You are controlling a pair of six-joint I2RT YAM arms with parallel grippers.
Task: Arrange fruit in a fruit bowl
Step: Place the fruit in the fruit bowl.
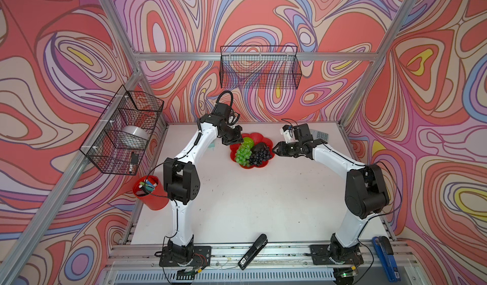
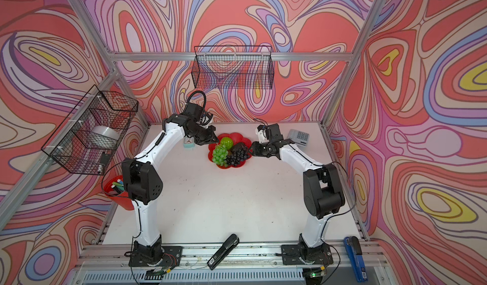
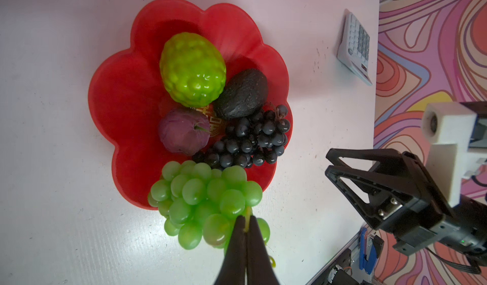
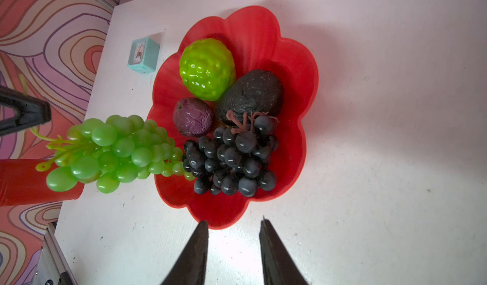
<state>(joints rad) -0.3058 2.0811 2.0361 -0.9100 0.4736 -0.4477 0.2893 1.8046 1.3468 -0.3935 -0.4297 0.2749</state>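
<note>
The red flower-shaped fruit bowl (image 1: 259,137) (image 3: 118,86) (image 4: 297,86) sits at the back middle of the table. It holds a bumpy lime-green ball (image 3: 193,70) (image 4: 207,68), a black avocado (image 3: 241,93) (image 4: 250,93), a small purple round fruit (image 3: 184,130) (image 4: 193,117) and a dark grape bunch (image 3: 250,138) (image 4: 232,159). My left gripper (image 3: 246,223) (image 1: 238,140) is shut on the stem of the green grape bunch (image 3: 205,199) (image 4: 118,151) (image 1: 243,153), which hangs over the bowl's left rim. My right gripper (image 4: 234,224) (image 1: 275,149) stands open and holds nothing, just off the bowl's right rim.
A calculator (image 2: 298,137) lies at the back right and a small teal clock (image 2: 188,141) left of the bowl. A red cup of markers (image 1: 150,191) stands at the table's left edge. A black stapler (image 1: 253,250) and a blue stapler (image 1: 384,257) lie on the front rail. Wire baskets (image 1: 259,67) hang on the walls.
</note>
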